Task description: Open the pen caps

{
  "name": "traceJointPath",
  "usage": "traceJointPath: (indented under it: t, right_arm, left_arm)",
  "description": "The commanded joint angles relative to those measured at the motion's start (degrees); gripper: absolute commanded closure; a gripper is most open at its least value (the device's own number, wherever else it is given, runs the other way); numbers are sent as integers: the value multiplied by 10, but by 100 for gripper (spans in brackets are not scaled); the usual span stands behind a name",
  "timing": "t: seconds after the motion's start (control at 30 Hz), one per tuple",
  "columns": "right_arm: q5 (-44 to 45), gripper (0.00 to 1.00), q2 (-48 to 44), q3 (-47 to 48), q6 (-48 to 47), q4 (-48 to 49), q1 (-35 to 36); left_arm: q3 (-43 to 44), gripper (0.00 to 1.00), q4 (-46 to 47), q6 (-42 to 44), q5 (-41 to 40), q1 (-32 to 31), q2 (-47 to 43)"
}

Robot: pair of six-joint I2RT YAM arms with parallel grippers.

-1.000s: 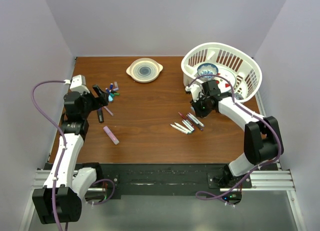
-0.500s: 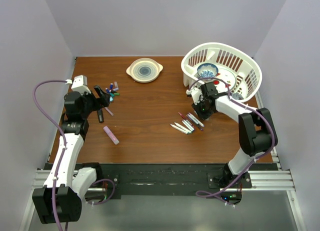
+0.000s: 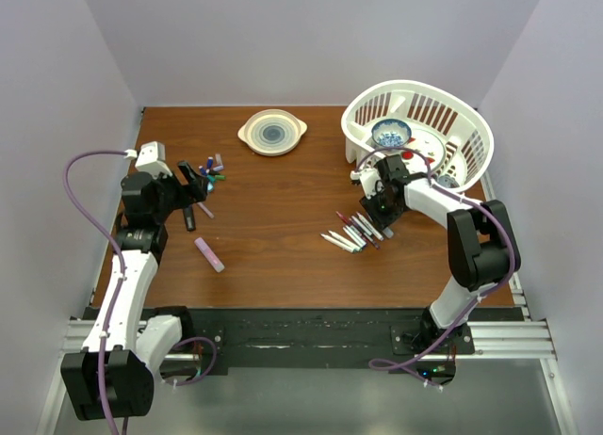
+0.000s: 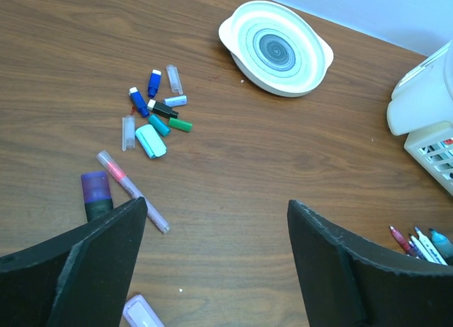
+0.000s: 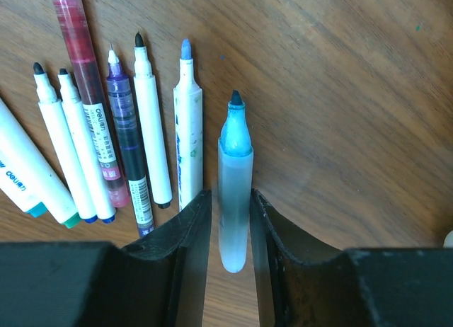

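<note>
A: Where were the pen caps (image 4: 163,110)?

B: Loose in a small cluster on the worktop (image 4: 233,164), upper left of the left wrist view: blue, black, green, teal and a few clear ones. The round white dish (image 4: 276,47) lay near them, to the right and higher in the frame

A: And the left pincer (image 4: 216,207)?

B: Spread wide with nothing between its fingers, lower in the frame than the cluster and apart from it

A: The right pincer (image 5: 230,199)?

B: Down at the worktop with a blue-tipped marker (image 5: 234,164) between its fingers, the bare tip pointing up the frame. I could not tell whether the fingers pressed the barrel or only flanked it

A: Anything beside it?

B: A row of uncapped pens (image 5: 152,129) just to its left, side by side. In the top view that group lay right of centre, below the white basket (image 3: 471,162)
</note>
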Motion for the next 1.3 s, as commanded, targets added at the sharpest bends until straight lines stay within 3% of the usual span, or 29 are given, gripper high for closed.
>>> traceJointPath:
  t: [0.0, 0.1, 0.33, 0.53, 0.67, 0.87, 1.03, 1.27]
  right_arm:
    - [-13, 68, -27, 24, 2, -12, -2]
    - [-32, 67, -51, 28, -9, -22, -2]
    - [-132, 62, -113, 34, -46, -47, -3]
    - [-260, 62, -154, 35, -78, -76, -2]
    - [-297, 61, -170, 33, -91, -79, -2]
    - [-320, 61, -175, 32, -94, -84, 4]
    - [-321, 60, -176, 32, -94, -85, 19]
    - [-316, 59, -167, 33, -97, -89, 34]
  left_arm:
    - [-4, 11, 13, 6, 16, 5, 4]
    - [-22, 2, 17, -28, 21, 4, 13]
    - [-22, 5, -57, -104, 45, 4, 59]
    - [-2, 11, -151, -153, 10, 4, 78]
    - [-4, 13, -205, -178, -19, 3, 71]
    - [-4, 28, -280, -221, -131, -37, 82]
    - [9, 38, -306, -243, -186, -87, 148]
    - [32, 36, -299, -257, -219, -99, 242]
